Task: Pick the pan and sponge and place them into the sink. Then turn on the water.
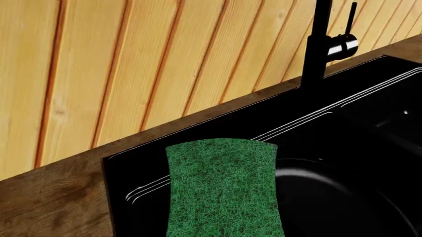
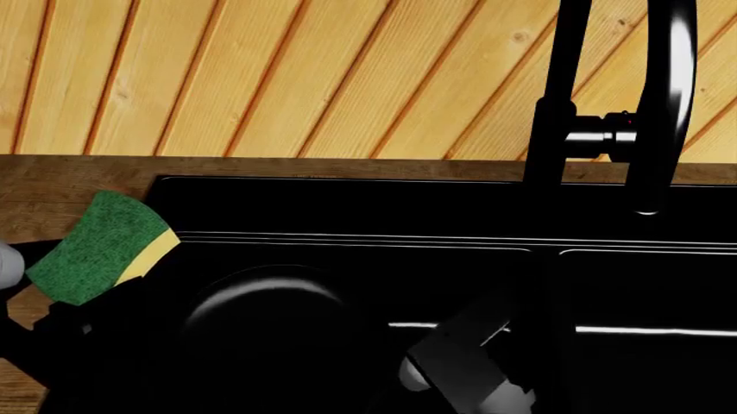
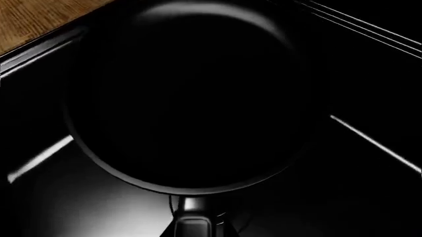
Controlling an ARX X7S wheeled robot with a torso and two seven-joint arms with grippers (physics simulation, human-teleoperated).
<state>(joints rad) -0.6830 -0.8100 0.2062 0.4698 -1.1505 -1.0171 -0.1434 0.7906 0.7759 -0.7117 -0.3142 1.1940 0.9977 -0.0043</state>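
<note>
The left gripper (image 2: 52, 293), its jaws hidden, seemingly carries the sponge (image 2: 98, 248) over the sink's (image 2: 345, 194) left rim; released early, it could land on the countertop (image 2: 69, 185) instead of beside the pan (image 2: 265, 323) inside.

no legible text, labels, brand marks, numbers or signs in any view, none on sponge (image 1: 223, 190), sink (image 2: 345, 207), pan (image 3: 188, 98), faucet (image 2: 553, 103) or wood panelling (image 1: 132, 64)

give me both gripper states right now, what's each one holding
Left gripper: holding the sponge over the sink's left edge.
Right gripper: holding the pan by its handle, in the sink.
</note>
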